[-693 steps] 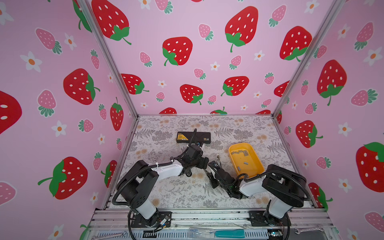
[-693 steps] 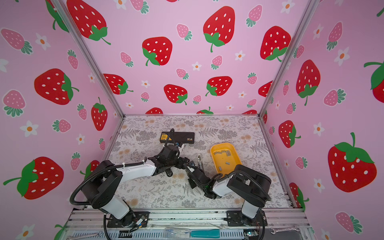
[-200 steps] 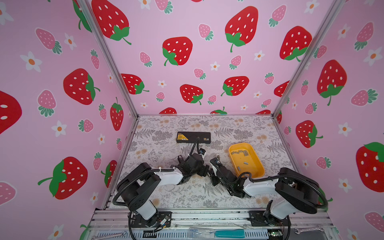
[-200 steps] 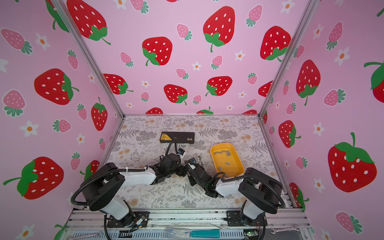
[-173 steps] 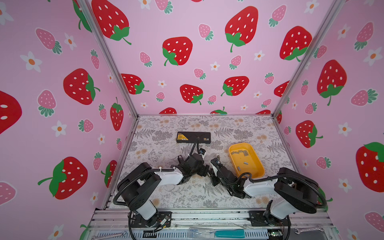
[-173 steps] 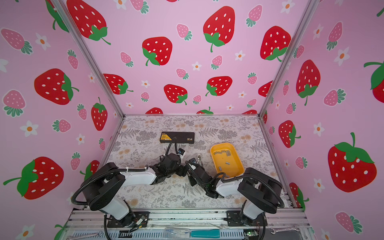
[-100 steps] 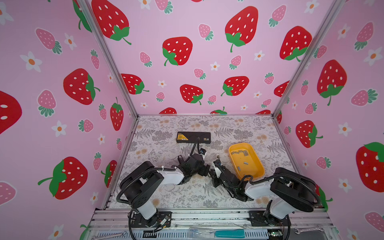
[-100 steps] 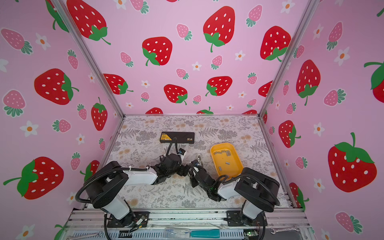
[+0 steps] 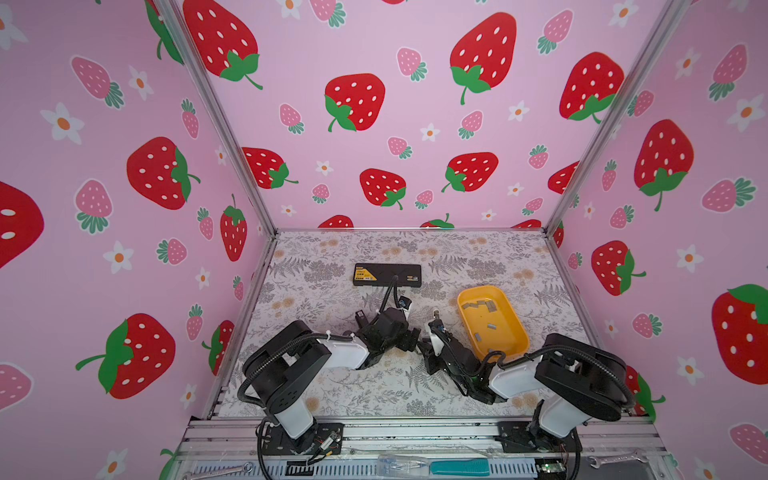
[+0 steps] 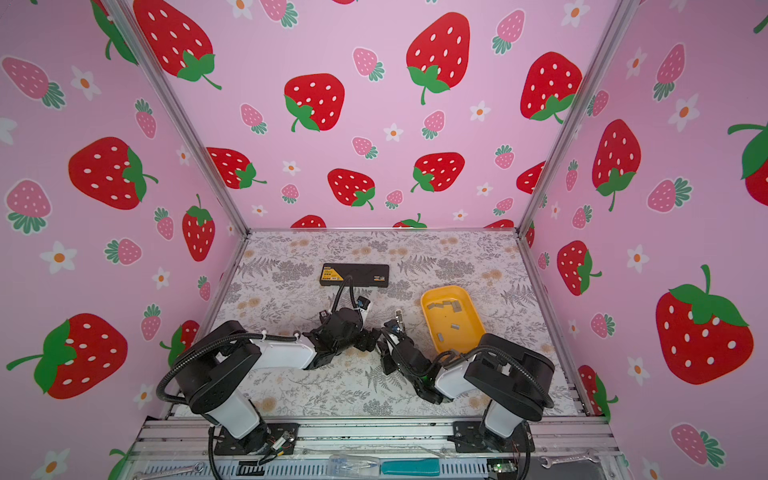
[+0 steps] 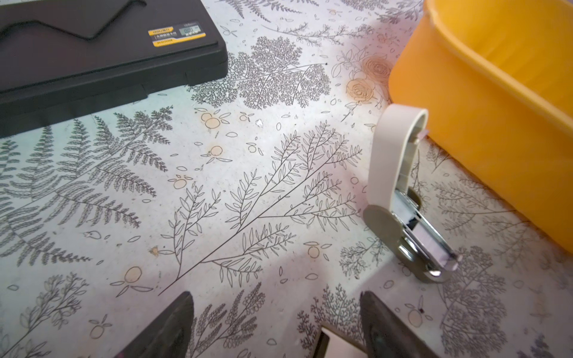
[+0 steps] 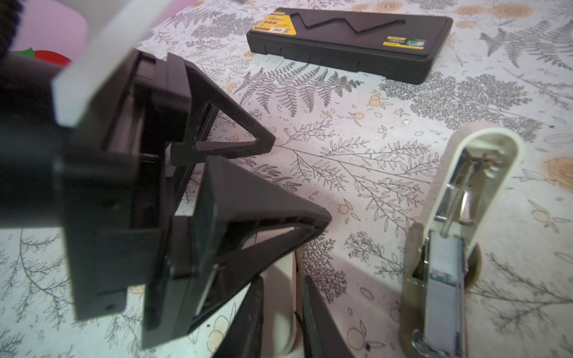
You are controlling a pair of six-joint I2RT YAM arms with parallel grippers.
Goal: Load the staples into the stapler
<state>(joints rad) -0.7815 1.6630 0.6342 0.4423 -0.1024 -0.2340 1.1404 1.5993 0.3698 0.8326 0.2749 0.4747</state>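
Right gripper: my right gripper (image 12: pixel 282 279) sits low over the fern-print mat (image 9: pixel 332 257). Its fingers are narrow, with a whitish piece (image 12: pixel 286 310) between them. A thin dark gap shows on one side, so I cannot tell whether I grip it.
Left gripper: my left gripper (image 11: pixel 274 294) hangs low just across from the right one, tip toward tip, fingers spread wide over bare mat.
Stapler: the stapler (image 11: pixel 384 167) stands on the mat just past both grippers. Its whitish lid is swung up and its metal channel lies open. I cannot tell whether a strip lies in the channel.
Staples: the staples (image 9: pixel 478 305) lie as short grey strips in the tray, a cluster at the far end and a few singles nearer.
Tray: the yellow tray (image 11: pixel 496 117) sits on the right half of the mat, its wall just beside the stapler's raised lid.
Case: a flat black case (image 9: pixel 386 275) lies closed farther back near the middle, with a yellow label at one end, well apart from the tray.
Walls: pink strawberry-print walls (image 9: pixel 415 124) close in the back and both sides.
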